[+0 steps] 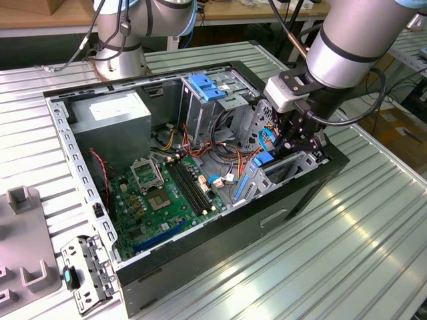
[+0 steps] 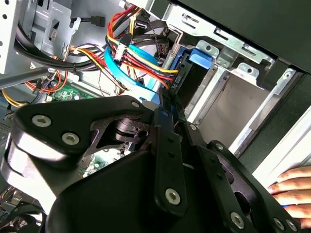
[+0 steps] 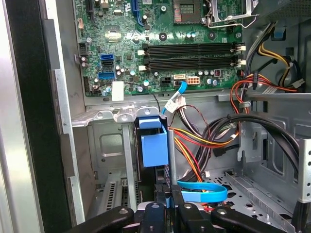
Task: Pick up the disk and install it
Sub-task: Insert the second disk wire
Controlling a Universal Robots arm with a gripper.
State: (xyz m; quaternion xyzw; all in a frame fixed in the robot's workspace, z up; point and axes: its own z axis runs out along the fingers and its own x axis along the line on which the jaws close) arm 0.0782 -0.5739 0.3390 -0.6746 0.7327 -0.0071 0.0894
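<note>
- a ribbed metal table top (image 1: 347, 247) spreads under everything in the exterior view, catching bright glare from overhead light.
- a wooden workbench (image 1: 40, 20) runs along the far edge, dark space beneath it.
- grey moulded fixture blocks (image 1: 23, 247) sit at the exterior view's left.
- beyond the table on the exterior view's right, brown floor (image 1: 400, 127) shows with cardboard-like clutter.

Disk (image 3: 154, 148) upright in drive bay, motherboard (image 1: 167, 193) in case (image 1: 303, 193) mid
</note>
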